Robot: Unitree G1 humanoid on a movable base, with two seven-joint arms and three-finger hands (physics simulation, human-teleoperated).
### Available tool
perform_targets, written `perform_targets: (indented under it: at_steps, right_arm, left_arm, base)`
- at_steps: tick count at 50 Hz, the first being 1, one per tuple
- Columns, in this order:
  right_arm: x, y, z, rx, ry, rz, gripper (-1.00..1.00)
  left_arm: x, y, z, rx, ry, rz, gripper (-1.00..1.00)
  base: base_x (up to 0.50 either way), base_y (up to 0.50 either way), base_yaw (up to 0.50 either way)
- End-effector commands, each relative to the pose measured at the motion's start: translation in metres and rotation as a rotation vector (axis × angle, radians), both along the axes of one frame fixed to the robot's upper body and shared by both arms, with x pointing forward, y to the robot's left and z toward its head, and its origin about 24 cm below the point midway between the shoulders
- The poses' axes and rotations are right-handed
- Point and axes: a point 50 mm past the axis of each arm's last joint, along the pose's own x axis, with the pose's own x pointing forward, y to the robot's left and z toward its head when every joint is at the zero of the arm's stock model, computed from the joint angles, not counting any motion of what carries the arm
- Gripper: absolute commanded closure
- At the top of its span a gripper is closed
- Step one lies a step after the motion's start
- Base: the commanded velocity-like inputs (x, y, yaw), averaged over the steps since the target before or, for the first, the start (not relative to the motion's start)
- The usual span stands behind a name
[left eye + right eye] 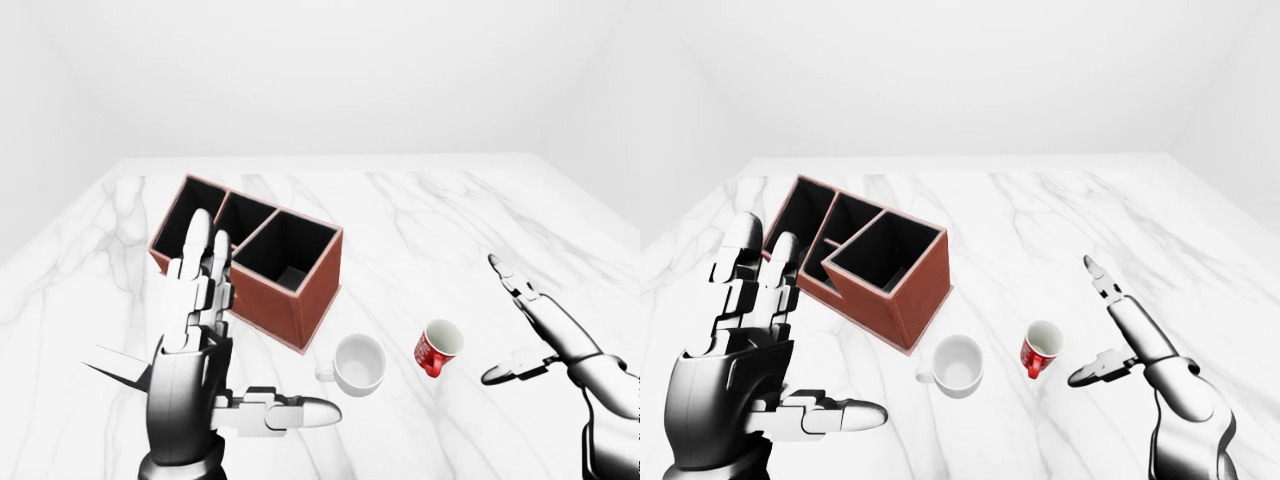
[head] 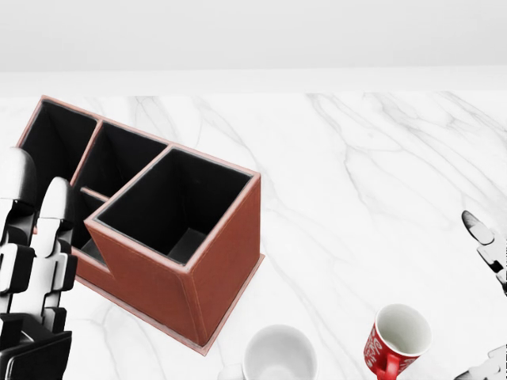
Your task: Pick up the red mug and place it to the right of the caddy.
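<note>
- The red mug (image 1: 438,347) stands upright in the lower right of the left-eye view, right of the white mug (image 1: 359,363).
- The right hand (image 1: 530,330) is wide open, empty, just beside it.
- It should close around the body.
- The left hand (image 1: 200,370) is open too, near the caddy (image 1: 275,285).

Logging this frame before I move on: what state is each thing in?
red mug: upright on the table, not held
white mug: upright, empty
caddy: upright, compartments look empty
left hand: open, raised
right hand: open, beside the red mug, not touching
</note>
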Motion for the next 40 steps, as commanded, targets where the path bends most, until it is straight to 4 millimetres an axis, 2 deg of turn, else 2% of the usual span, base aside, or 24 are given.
perform_targets:
  at_steps: [1, 17, 23, 27, 40]
  right_arm:
    - [0.014, -0.002, -0.022, 0.04, 0.092, 0.001, -1.0]
    - [0.023, -0.005, -0.044, 0.041, 0.19, 0.026, -1.0]
    - [0.03, -0.005, -0.04, 0.043, 0.192, 0.022, -1.0]
    - [0.032, -0.003, -0.047, 0.036, 0.222, 0.036, -1.0]
    - [0.036, 0.001, -0.051, 0.007, 0.233, 0.044, -1.0]
  left_arm:
    - [0.003, 0.0, 0.006, -0.005, -0.049, 0.004, -1.0]
    - [0.003, 0.0, 0.007, -0.006, -0.054, 0.001, -1.0]
    - [0.004, -0.001, 0.008, -0.006, -0.058, 0.0, -1.0]
    - [0.004, 0.0, 0.008, -0.008, -0.059, -0.002, -1.0]
    - [0.004, 0.001, 0.007, -0.008, -0.056, 0.001, -1.0]
  base:
    - [0.0, 0.0, 0.0]
    - [0.0, 0.0, 0.0]
    - [0.0, 0.0, 0.0]
    - [0.0, 0.0, 0.0]
    - [0.0, 0.0, 0.0]
